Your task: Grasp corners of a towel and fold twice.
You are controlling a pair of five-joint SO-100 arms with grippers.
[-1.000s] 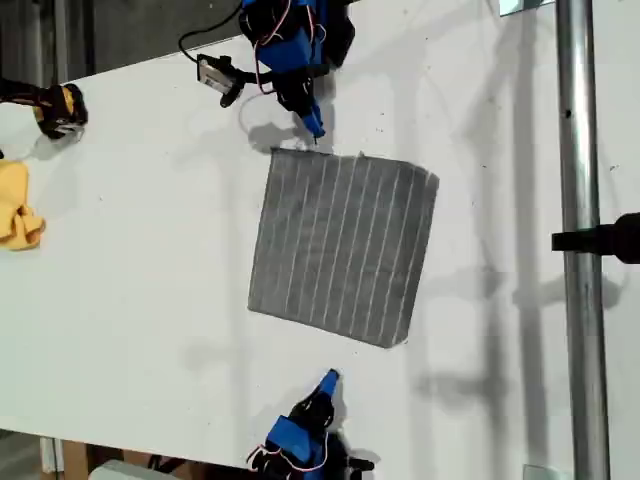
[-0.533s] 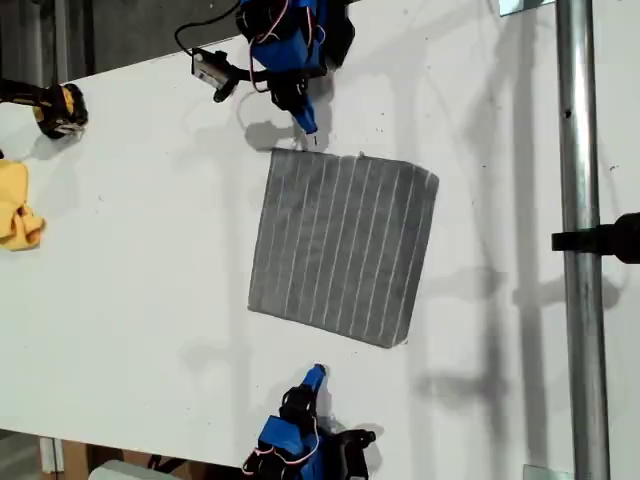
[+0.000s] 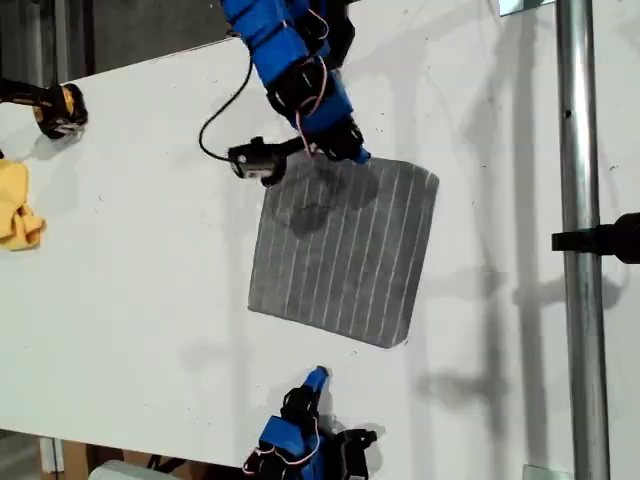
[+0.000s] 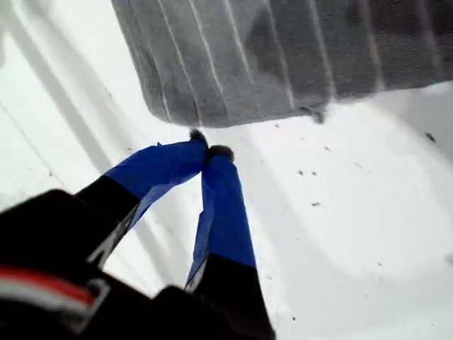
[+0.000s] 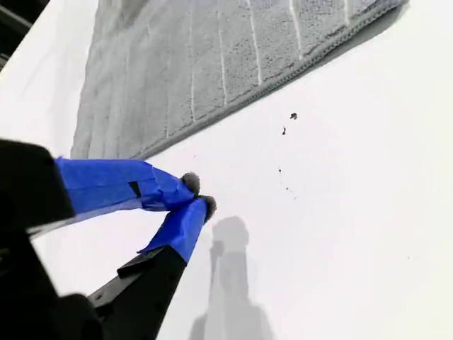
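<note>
The grey towel (image 3: 340,250) with thin white stripes lies flat on the white table (image 3: 130,290). My first gripper (image 3: 358,157) reaches in from the exterior view's top and is shut on nothing. Its tips (image 4: 207,151) sit just short of the towel's (image 4: 283,49) far edge, near a rounded corner (image 4: 152,106). My second gripper (image 3: 318,376), at the exterior view's bottom, is also shut and holds nothing. It hovers over bare table (image 5: 197,195), a short way from the towel's (image 5: 198,64) near edge. Three corners (image 3: 432,178) show; the first arm's camera covers the fourth.
A yellow cloth (image 3: 18,205) and a yellow-and-black tool (image 3: 55,108) lie at the exterior view's left edge. A vertical metal pole (image 3: 578,300) with a black clamp (image 3: 605,238) crosses the exterior view's right side.
My first arm has reached out and swung right along the towel's far edge, its tip moving from the corner towards the edge's middle. My second gripper shifted slightly left, then held still.
</note>
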